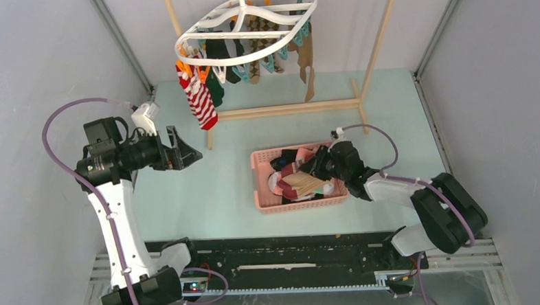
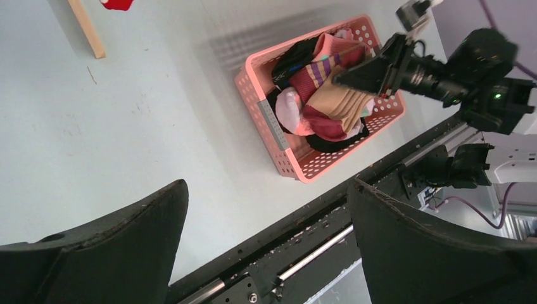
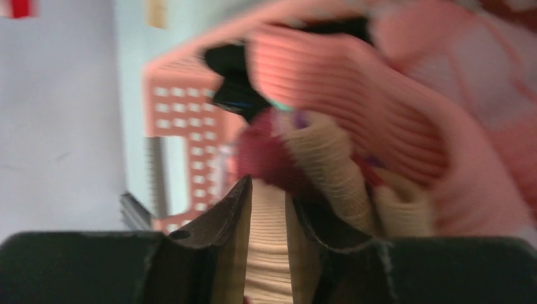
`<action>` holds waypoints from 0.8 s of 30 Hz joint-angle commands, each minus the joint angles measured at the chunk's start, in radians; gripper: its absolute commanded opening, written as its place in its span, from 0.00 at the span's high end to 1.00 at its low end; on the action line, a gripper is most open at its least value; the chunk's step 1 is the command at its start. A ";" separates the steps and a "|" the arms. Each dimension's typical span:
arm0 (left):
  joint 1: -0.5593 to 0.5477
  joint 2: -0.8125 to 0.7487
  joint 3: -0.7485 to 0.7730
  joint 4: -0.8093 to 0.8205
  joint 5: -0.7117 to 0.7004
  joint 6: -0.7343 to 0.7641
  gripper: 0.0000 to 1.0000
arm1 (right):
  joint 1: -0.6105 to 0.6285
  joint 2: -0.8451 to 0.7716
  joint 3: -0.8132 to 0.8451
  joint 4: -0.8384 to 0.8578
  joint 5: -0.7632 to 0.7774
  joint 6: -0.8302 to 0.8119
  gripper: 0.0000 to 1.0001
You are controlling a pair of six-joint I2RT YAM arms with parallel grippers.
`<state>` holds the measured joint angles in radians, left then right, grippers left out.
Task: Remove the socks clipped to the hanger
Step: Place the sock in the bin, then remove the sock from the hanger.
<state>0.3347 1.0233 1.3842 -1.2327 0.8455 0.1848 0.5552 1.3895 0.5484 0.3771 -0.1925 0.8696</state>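
Right gripper [image 1: 314, 168] sits over the pink basket [image 1: 259, 189], jaws narrow, holding nothing. Left gripper [image 1: 183, 149] gapes wide, holding nothing. Plenty of socks [image 1: 200, 100] are clipped on the white hanger [image 1: 248, 21] at the back.

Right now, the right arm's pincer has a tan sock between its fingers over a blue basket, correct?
Not quite. The basket is pink, not blue; the top view shows it. Also, the right pincer has nothing between its fingers over that basket.
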 commanded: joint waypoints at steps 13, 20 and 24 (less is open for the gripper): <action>0.078 0.039 0.018 0.248 -0.036 -0.165 0.00 | 0.279 -0.211 0.140 -0.133 0.539 -0.178 0.30; 0.091 0.052 0.009 0.251 -0.039 -0.206 0.00 | 0.386 0.064 0.518 -0.106 0.568 -0.402 0.15; 0.144 0.041 0.008 0.214 -0.051 -0.187 0.00 | 0.419 0.308 0.791 -0.063 0.519 -0.518 0.02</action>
<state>0.4297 1.0878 1.3838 -1.0145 0.8074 0.0067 0.9405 1.5299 1.1522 0.2737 0.3309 0.5198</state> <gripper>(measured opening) 0.996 0.919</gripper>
